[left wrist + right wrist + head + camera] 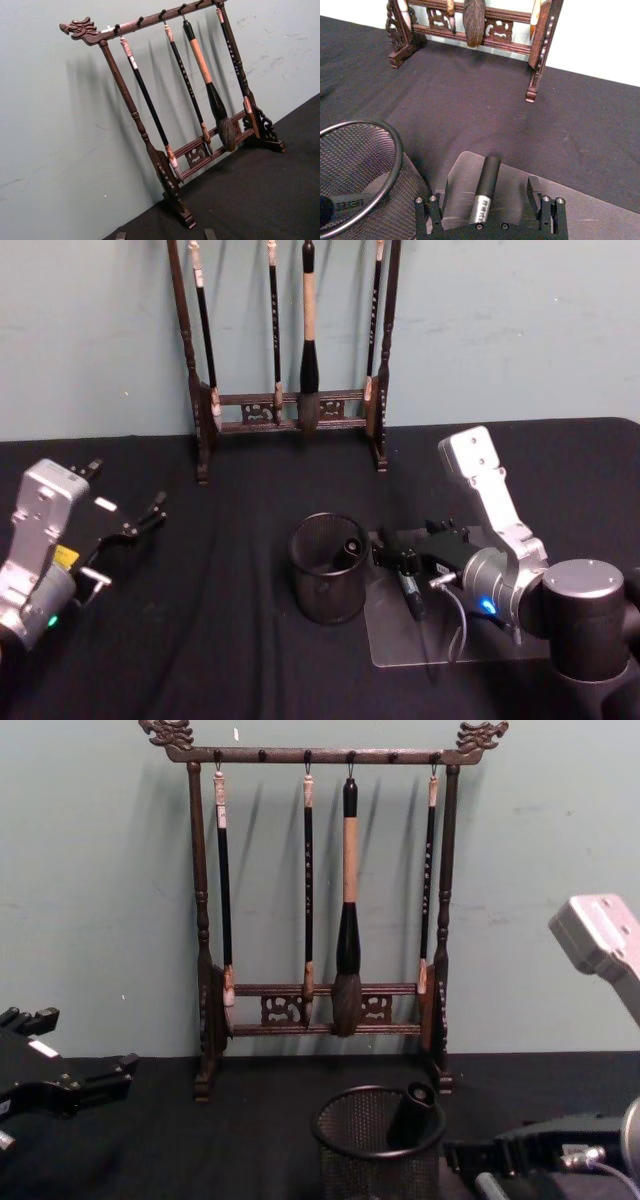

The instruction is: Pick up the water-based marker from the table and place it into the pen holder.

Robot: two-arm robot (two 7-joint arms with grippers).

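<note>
A dark water-based marker [485,187] with a grey band lies on a clear plate [600,215], also seen as the marker [410,592] in the head view. My right gripper [487,222] is low over the plate and open, one finger on each side of the marker without touching it. This right gripper [405,562] is just right of the pen holder [328,568], a round black mesh cup. Another dark marker [410,1114] leans inside the pen holder [380,1145]. My left gripper [118,540] is parked open at the far left, off the table surface.
A tall dark wooden brush rack [290,350] with several hanging brushes stands at the back against the wall. Black cloth [220,640] covers the table. The clear plate [500,645] lies front right, under my right arm.
</note>
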